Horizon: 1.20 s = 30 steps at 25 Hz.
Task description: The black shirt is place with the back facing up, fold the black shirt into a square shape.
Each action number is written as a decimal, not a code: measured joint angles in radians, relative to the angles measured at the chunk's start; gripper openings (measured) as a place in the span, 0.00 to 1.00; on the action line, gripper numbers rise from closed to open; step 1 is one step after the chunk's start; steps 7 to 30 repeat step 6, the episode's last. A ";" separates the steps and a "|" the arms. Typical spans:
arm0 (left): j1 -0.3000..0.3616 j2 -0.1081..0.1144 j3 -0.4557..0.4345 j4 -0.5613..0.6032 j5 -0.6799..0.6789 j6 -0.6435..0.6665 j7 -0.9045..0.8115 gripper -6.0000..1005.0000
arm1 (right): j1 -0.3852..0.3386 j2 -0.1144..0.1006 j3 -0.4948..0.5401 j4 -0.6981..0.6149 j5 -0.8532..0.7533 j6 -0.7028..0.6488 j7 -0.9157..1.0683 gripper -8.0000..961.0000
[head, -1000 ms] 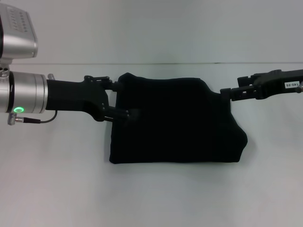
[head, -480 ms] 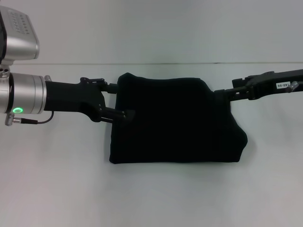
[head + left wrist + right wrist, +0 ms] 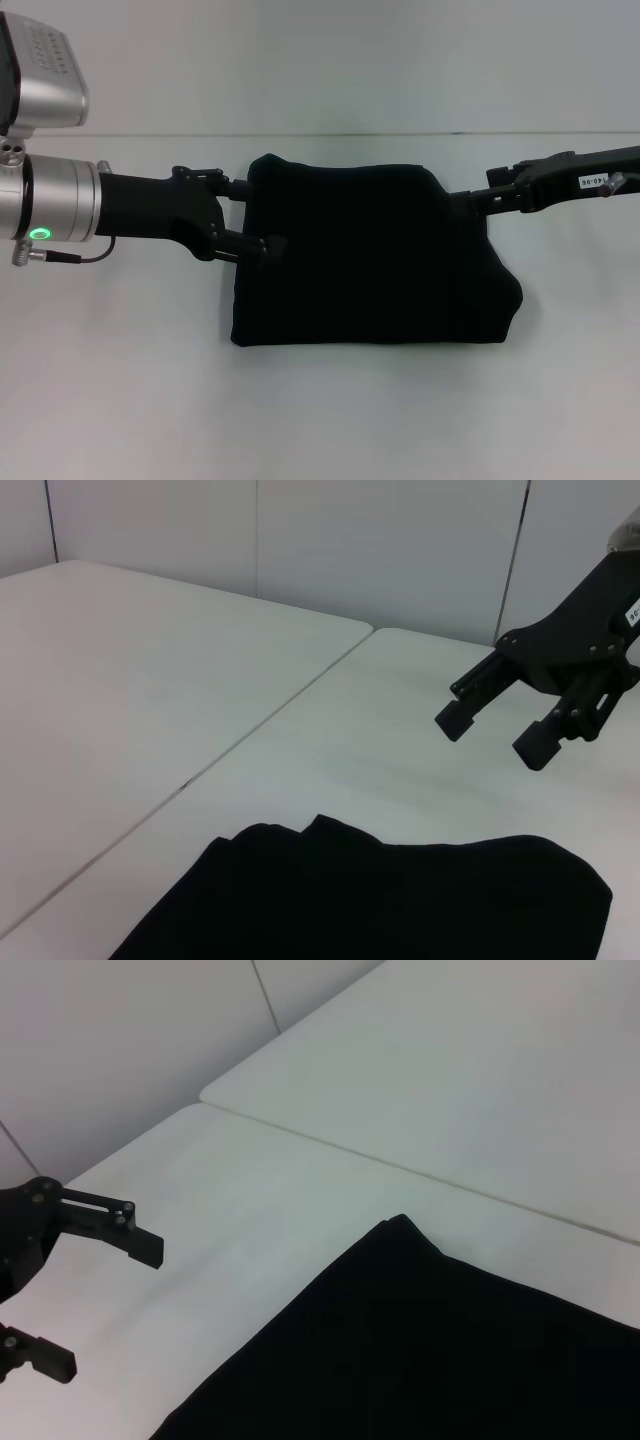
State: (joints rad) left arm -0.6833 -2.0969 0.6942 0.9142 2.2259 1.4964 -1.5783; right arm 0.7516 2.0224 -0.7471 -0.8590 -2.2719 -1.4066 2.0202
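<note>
The black shirt (image 3: 370,260) lies folded into a rough rectangle in the middle of the white table; no print shows. It also fills the near part of the left wrist view (image 3: 380,900) and the right wrist view (image 3: 450,1350). My left gripper (image 3: 255,215) hovers open at the shirt's left edge; in the right wrist view it (image 3: 105,1305) holds nothing and stands apart from the cloth. My right gripper (image 3: 470,200) is at the shirt's far right corner; the left wrist view shows it (image 3: 490,735) open, off the table, empty.
The white table (image 3: 320,420) runs all round the shirt. A seam between two tabletops (image 3: 250,730) crosses behind the shirt, and a pale wall (image 3: 320,60) stands beyond the far edge.
The left gripper has stayed about where it was at the shirt's left edge. The right gripper has shifted a little toward the shirt and lower. The shirt has not moved.
</note>
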 joint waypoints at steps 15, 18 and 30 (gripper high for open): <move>-0.001 0.000 0.001 0.000 0.000 -0.001 0.000 0.94 | 0.000 0.000 0.000 0.000 0.000 0.000 0.000 0.96; -0.001 0.000 0.001 0.000 0.000 -0.001 0.000 0.94 | 0.000 0.000 0.000 0.000 0.000 0.000 0.000 0.96; -0.001 0.000 0.001 0.000 0.000 -0.001 0.000 0.94 | 0.000 0.000 0.000 0.000 0.000 0.000 0.000 0.96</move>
